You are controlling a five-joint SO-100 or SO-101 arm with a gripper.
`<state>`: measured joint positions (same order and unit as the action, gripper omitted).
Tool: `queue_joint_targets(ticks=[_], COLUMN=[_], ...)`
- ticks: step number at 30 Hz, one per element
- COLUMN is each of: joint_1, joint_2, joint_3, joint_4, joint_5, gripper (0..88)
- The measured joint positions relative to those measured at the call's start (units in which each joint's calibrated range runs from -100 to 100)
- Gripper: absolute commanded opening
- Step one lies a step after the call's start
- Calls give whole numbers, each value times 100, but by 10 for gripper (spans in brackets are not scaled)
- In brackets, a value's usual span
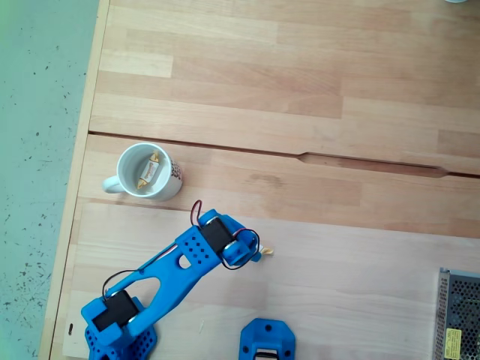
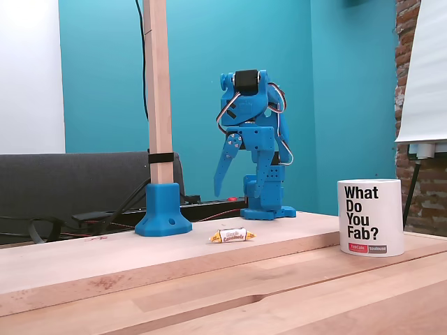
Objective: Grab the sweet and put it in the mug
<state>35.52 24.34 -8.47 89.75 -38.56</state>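
Underneath, pale wooden table (image 1: 300, 90), teal wall (image 2: 98, 70) behind.

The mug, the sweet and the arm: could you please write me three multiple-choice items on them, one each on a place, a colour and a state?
1. Seen from above, where does the sweet lie?
A. inside the mug
B. on the green floor
C. on top of the arm

2. What colour is the arm?
A. red
B. blue
C. black

3. How does the mug stand?
A. on its side
B. upside down
C. upright

Answers:
1 A, the sweet rests on the mug's white bottom.
2 B, its printed parts are blue in both fixed views.
3 C, its mouth faces up and its lettering reads level.
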Motion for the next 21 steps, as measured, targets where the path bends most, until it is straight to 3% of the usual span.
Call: queue_joint_targets(ticks=[9,21], joint_1=[222,222], joint_2=[36,54], joint_3=[0,72], joint_4=[8,8], joint_5=[-625,-645], gripper=[314,324])
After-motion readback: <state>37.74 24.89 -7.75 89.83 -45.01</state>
